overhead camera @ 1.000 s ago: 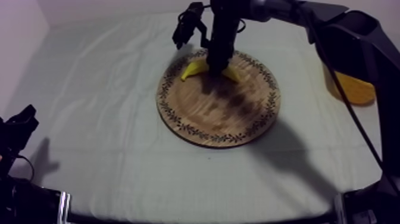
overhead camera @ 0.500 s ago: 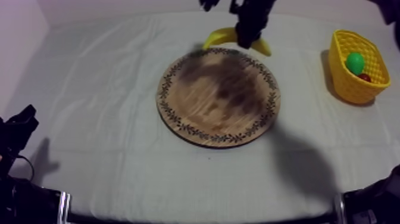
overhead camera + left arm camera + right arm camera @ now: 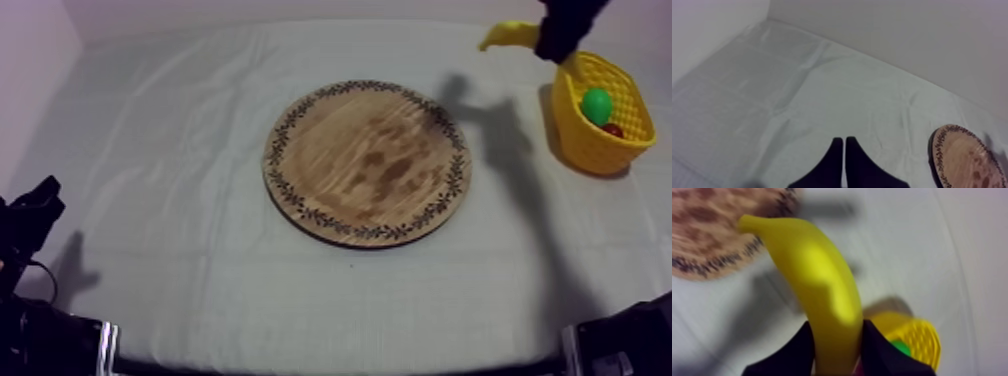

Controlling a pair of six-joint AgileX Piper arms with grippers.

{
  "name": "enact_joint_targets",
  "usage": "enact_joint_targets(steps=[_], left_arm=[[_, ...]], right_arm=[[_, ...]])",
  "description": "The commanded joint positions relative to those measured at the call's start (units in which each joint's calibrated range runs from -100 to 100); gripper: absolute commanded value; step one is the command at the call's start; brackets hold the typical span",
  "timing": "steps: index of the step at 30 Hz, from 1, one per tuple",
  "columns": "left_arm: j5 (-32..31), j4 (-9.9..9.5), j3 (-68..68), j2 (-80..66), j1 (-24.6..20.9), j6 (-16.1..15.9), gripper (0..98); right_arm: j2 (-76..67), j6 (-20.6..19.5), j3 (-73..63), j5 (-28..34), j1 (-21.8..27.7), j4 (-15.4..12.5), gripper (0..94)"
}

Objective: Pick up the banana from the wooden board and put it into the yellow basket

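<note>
The yellow banana hangs in the air at the far right, just left of the yellow basket, with my right gripper shut on it. In the right wrist view the banana sits between the two black fingers, above the cloth between the board and the basket. The round wooden board lies bare at the table's middle. My left gripper rests over the cloth, its fingers together as a narrow wedge, low at the left side in the top view.
Inside the basket lie a green fruit and a small red fruit. The board's edge is well away from my left gripper. The arm's shadow falls on the cloth between board and basket.
My right gripper lifted the banana off the board's far edge and carried it to the right, up to the basket. The left arm has not moved.
</note>
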Motion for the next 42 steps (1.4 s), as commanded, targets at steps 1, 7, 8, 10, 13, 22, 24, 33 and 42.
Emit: enact_joint_targets(steps=[1, 7, 8, 10, 13, 22, 24, 33, 42], left_arm=[[-0.02, 0.01, 0.04, 0.03, -0.02, 0.01, 0.1], [-0.02, 0.01, 0.04, 0.03, -0.02, 0.01, 0.1], [-0.02, 0.01, 0.04, 0.03, -0.02, 0.01, 0.1], [-0.02, 0.01, 0.04, 0.03, -0.02, 0.01, 0.1], [-0.02, 0.01, 0.04, 0.03, -0.02, 0.01, 0.1], [-0.02, 0.01, 0.04, 0.03, -0.02, 0.01, 0.1], [-0.02, 0.01, 0.04, 0.03, -0.02, 0.01, 0.1], [-0.02, 0.01, 0.04, 0.03, -0.02, 0.01, 0.1], [-0.02, 0.01, 0.04, 0.03, -0.02, 0.01, 0.1]], right_arm=[[-0.38, 1.11, 1.07, -0.9, 6.0, -0.09, 26.9], [1.18, 2.39, 3.77, -4.09, 11.7, 0.16, 27.1], [1.87, 2.44, 4.07, -4.62, 12.31, 0.21, 27.1], [3.44, 2.56, 4.21, -5.54, 13.45, 0.13, 27.1], [6.05, 2.6, 3.95, -6.92, 14.71, 0.01, 27.1], [11.57, 2.49, 2.67, -10.35, 16.15, -0.91, 28.7], [12.2, 2.74, 1.81, -10.69, 16.54, -1.44, 29.2], [13.45, 4.59, -2.1, -10.19, 19.41, -3.47, 30.7], [12.19, 3.22, 1.78, -16.03, 19.34, -3.4, 57.9]])
